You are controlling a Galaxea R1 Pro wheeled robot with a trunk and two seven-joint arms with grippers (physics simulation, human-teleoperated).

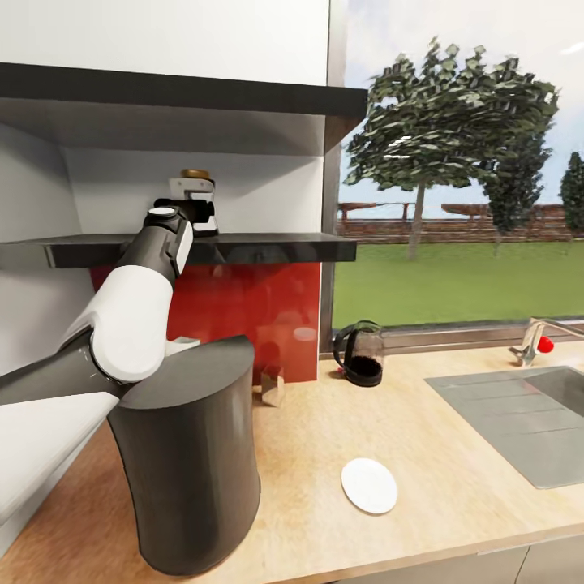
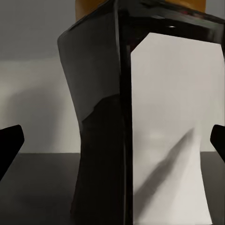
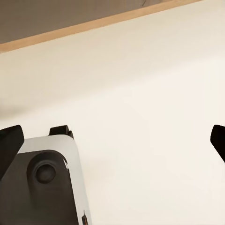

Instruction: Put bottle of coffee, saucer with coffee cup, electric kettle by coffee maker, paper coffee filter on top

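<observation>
The left gripper [image 1: 193,212] reached up to the kitchen shelf [image 1: 268,247], its jaws spread wide on either side of the bottle of coffee [image 2: 140,117], which stood upright on the shelf, not yet clamped. The right gripper [image 3: 112,140] hung with its jaws apart over pale floor. On the kitchen countertop [image 1: 422,454] stood the coffee maker [image 1: 191,454], the saucer [image 1: 369,485] and, near the window, the electric kettle [image 1: 359,354].

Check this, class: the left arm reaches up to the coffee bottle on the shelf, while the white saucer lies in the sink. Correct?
Not quite. The saucer lies on the countertop, beside the sink, as the head view shows. The left arm does reach the coffee bottle on the shelf.
</observation>
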